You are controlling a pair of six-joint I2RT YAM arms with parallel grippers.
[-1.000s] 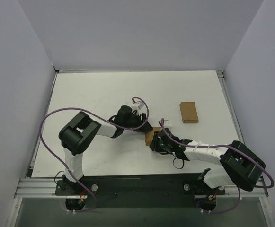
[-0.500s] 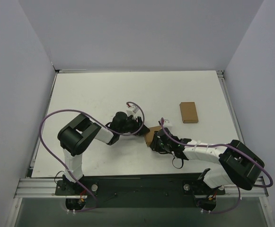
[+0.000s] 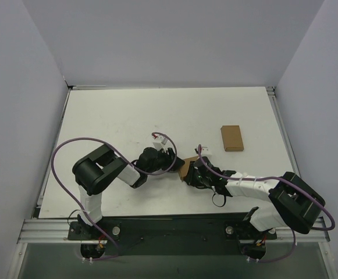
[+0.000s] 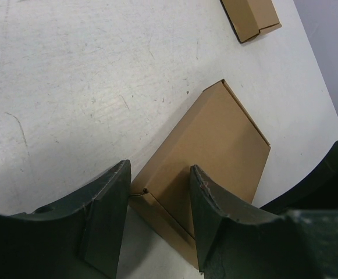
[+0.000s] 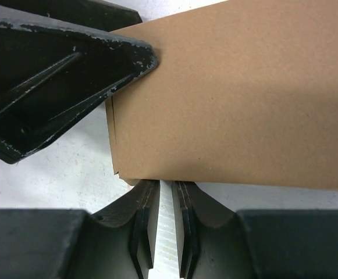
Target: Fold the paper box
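Observation:
The paper box (image 3: 187,165), flat brown kraft cardboard, lies mid-table between both grippers. In the left wrist view the paper box (image 4: 221,139) shows a creased flap at its near corner. My left gripper (image 4: 160,174) stands open astride that corner: one finger (image 4: 107,215) touches the corner and the other (image 4: 215,221) lies over the panel. My right gripper (image 5: 166,185) has its jaws almost together at the box's near edge (image 5: 227,174), tips hidden under the panel. Seen from above, the left gripper (image 3: 171,158) and right gripper (image 3: 191,172) meet at the box.
A narrower plain brown cardboard rectangle (image 3: 231,138) lies to the back right, and the same rectangle (image 4: 251,17) shows in the left wrist view. Purple cables loop over both arms. Grey walls close the table's left, right and far sides.
The left wrist has swung toward the near edge beside the box. Both grippers have narrowed a little. The right arm has barely moved.

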